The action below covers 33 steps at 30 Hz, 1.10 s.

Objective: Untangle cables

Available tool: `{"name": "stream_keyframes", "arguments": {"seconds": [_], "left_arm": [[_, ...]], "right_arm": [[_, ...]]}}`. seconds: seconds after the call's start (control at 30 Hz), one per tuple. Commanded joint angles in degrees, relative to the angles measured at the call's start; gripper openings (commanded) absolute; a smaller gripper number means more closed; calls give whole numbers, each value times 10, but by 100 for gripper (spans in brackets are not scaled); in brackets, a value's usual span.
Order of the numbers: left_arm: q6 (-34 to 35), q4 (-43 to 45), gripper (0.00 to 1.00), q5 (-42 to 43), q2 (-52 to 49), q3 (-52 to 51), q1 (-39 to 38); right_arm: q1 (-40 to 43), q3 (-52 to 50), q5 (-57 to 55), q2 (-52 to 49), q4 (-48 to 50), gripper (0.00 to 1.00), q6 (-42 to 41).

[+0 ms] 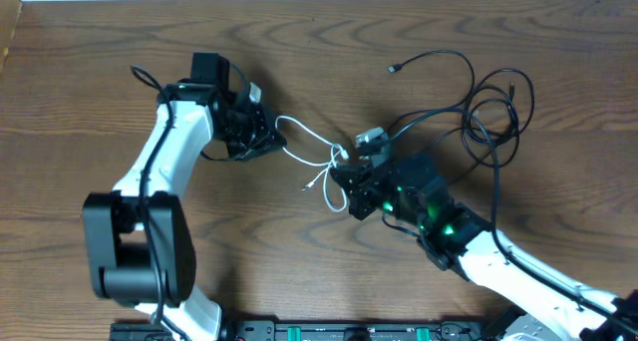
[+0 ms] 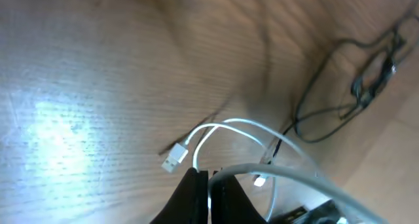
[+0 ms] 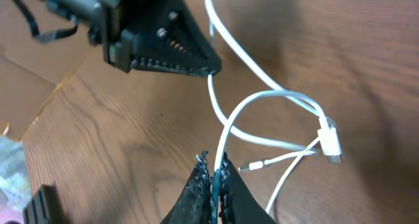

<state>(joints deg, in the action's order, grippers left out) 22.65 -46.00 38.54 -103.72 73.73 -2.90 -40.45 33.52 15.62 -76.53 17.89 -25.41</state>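
While my left tool (image 2: 208, 178) and right tool (image 3: 214, 175) clamp shut on the thin white cable (image 3: 272, 93), untangling looks barely begun.
It loops between them over the brown wooden worktop (image 1: 399, 32); two thin black cables (image 1: 471, 110) lie snarled together beside my right arm.

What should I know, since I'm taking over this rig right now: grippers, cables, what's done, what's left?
Left gripper: shut on the white cable.
Right gripper: shut on the same cable, which is held between the two and looped over itself.
Black cables: coiled together on the table beyond the right arm, not held.
Done: nothing visibly separated.
Left: open the white loops, then part the black ones.
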Motion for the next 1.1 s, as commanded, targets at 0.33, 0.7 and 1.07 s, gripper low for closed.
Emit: {"name": "stream_keyframes", "arguments": {"seconds": [0.33, 0.7, 1.07], "left_arm": [[81, -17, 8, -7, -35, -4, 0], [86, -30, 8, -37, -35, -60, -1], [101, -30, 8, -32, -35, -68, -6]], "right_arm": [[-9, 2, -42, -71, 6, 7, 10], [-9, 2, -46, -81, 6, 18, -246], [-9, 2, -45, -81, -49, 37, -372]]}}
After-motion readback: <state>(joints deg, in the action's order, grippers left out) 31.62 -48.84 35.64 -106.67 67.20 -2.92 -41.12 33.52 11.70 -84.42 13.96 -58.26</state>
